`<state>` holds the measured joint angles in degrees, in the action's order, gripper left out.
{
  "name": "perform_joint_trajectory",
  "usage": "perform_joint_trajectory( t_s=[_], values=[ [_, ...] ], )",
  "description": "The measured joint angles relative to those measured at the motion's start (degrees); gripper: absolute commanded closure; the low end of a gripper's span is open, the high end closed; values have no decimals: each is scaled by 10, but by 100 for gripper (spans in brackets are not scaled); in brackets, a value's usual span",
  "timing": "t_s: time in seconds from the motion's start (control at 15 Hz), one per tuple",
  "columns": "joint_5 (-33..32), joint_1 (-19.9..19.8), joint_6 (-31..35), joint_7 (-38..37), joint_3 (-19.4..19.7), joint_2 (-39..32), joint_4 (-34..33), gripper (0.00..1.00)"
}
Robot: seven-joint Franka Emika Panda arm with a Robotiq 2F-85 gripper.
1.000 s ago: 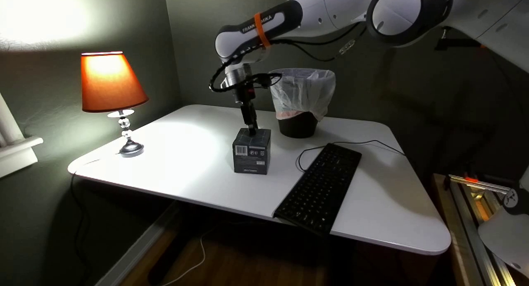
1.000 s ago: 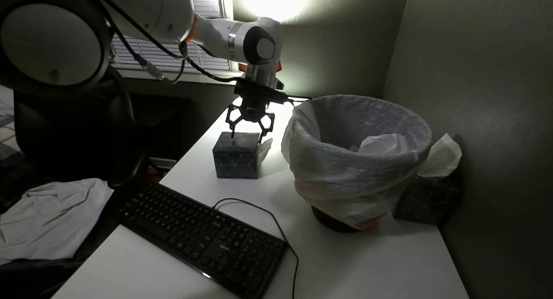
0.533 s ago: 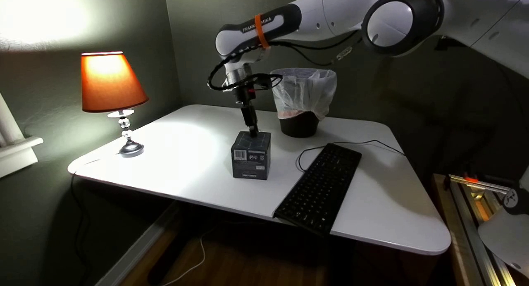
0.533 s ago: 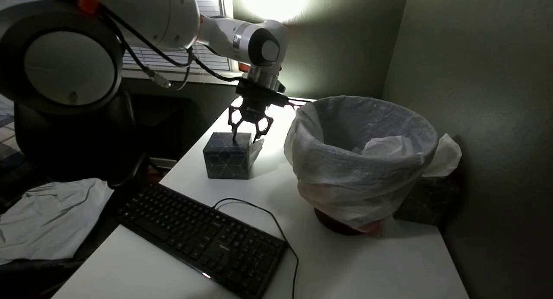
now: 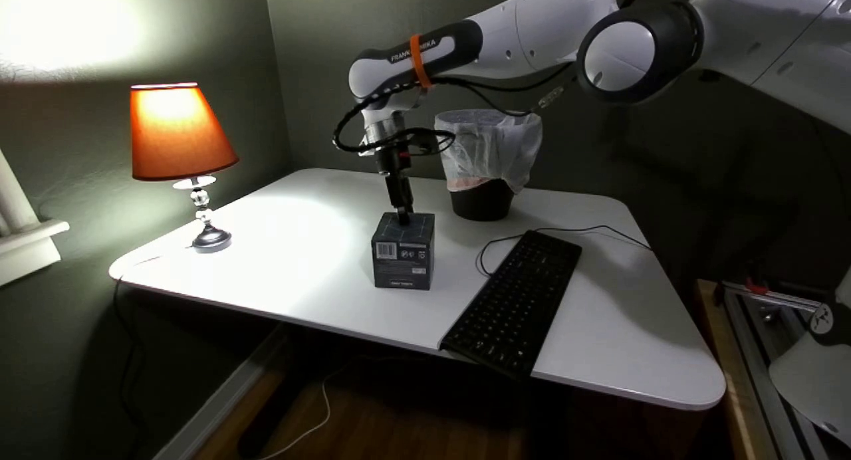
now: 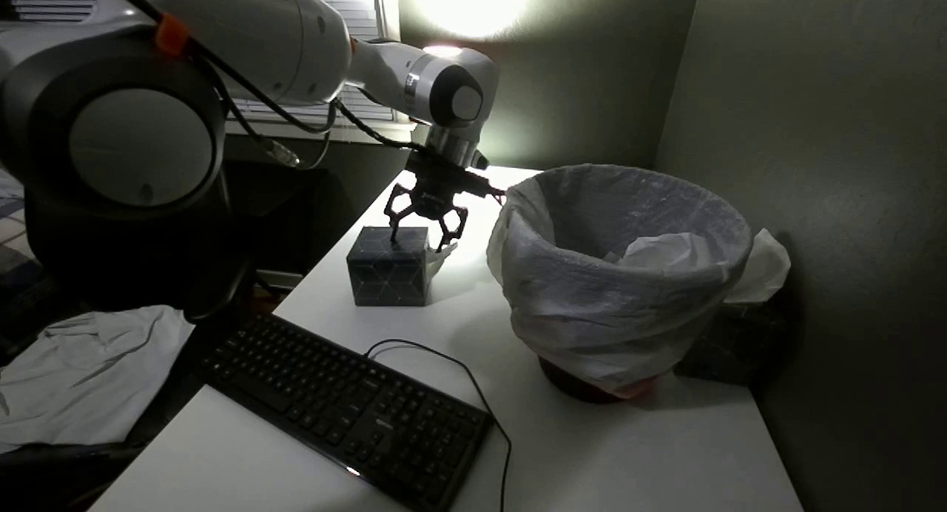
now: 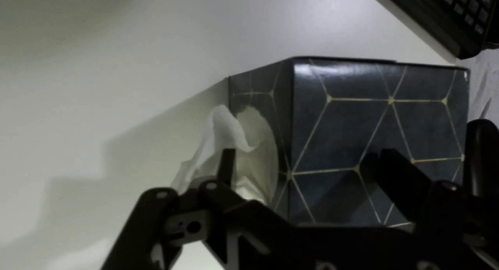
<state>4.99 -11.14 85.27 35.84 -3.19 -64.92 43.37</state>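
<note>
Pincer spread wide over box and tissue; contact unclear.

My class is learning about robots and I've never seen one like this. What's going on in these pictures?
The big white thing is a robot arm. Its hand is the black gripper, with two fingers. Two cameras stand apart from the robot and look from different places; the close-up comes from a camera on its wrist.

On the white desk are a glowing lamp, a black keyboard, a bin with a plastic bag over its rim, and a dark tissue box with thin lines on it. A white tissue pokes out of its side.

Nothing looks held: the fingers are spread apart. One is over the top of the box, and the other is past its edge, by the tissue. I can't tell whether either one touches anything.
</note>
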Motion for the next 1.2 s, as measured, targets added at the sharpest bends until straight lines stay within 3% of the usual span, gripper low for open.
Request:
perform_joint_trajectory(
  t_s=[0.27, 0.6, 1.2],
  values=[
    [11, 0, -21, 0, -5, 0, -15, 71],
    [22, -1, -34, 1, -12, 0, -29, 97],
    [3, 20, -22, 1, -9, 21, -46, 98]
  ],
)
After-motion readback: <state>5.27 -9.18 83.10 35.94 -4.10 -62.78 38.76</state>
